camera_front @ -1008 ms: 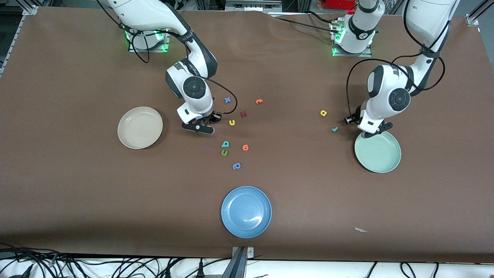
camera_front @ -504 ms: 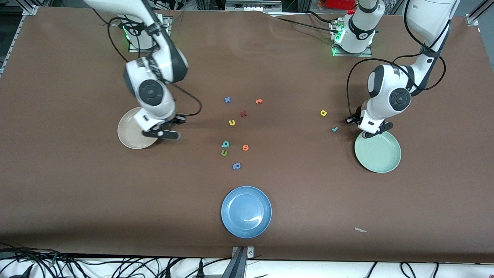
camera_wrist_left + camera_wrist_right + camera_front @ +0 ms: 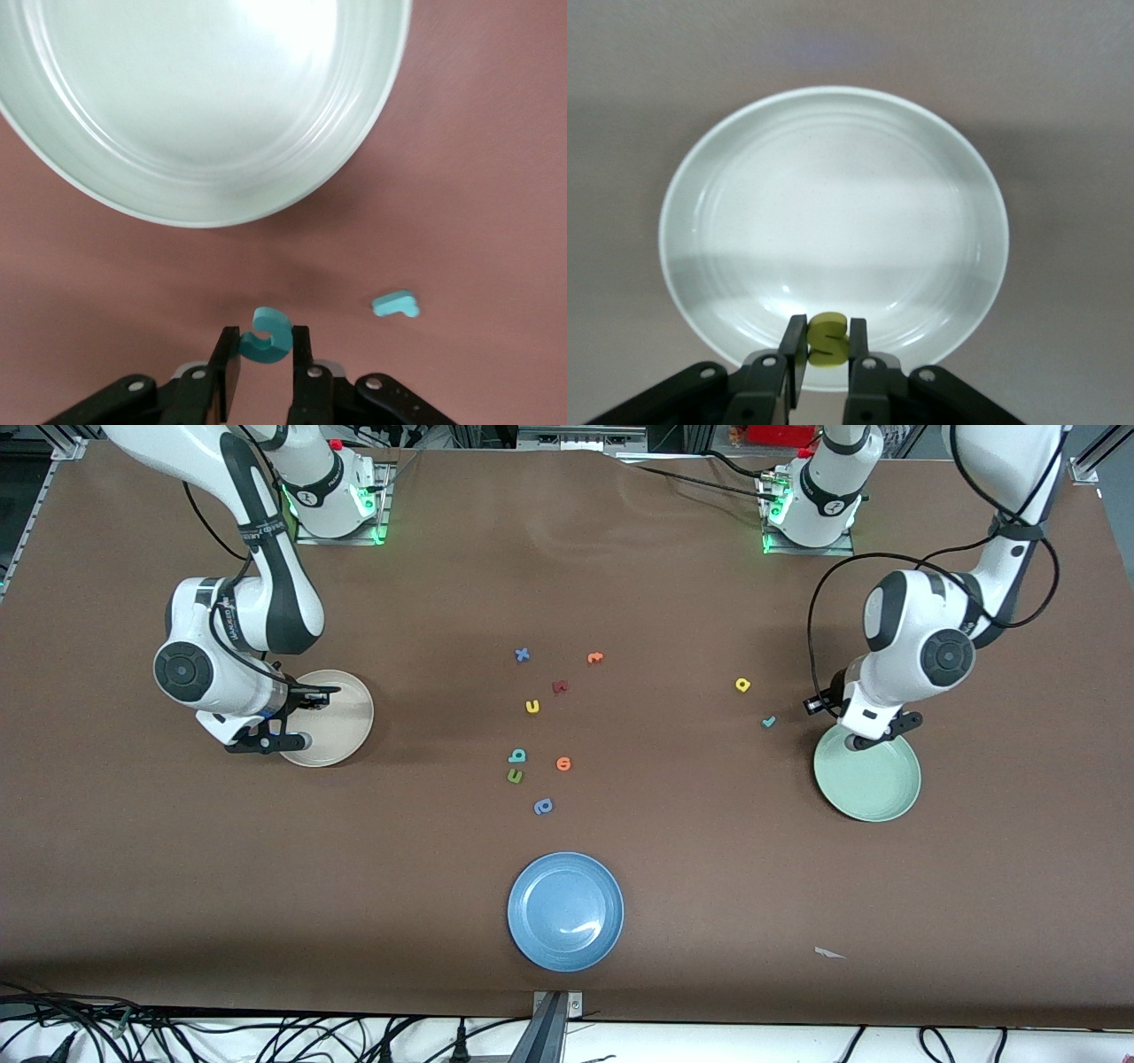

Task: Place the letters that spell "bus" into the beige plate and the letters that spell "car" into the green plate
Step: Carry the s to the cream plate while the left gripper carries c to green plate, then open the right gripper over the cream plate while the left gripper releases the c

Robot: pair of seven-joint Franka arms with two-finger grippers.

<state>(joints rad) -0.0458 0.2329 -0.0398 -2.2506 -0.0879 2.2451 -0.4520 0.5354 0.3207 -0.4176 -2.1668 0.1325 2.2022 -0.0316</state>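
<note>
Right gripper (image 3: 297, 722) over beige plate (image 3: 341, 731), left gripper (image 3: 873, 735) beside green plate (image 3: 873, 784)

The tabletop (image 3: 266, 850) wears a matt brown covering, cloth-like and faintly rippled near the bases. The beige plate (image 3: 833, 230), the green plate (image 3: 195, 97) and the blue plate (image 3: 565, 911) look smooth and glossy, with soft highlights on their rims. The yellow "s" (image 3: 827, 338) and teal "c" (image 3: 266, 335) are matt foam, pinched between matt black fingers (image 3: 794, 350); the arm shells (image 3: 921, 638) are shiny white plastic.
</note>
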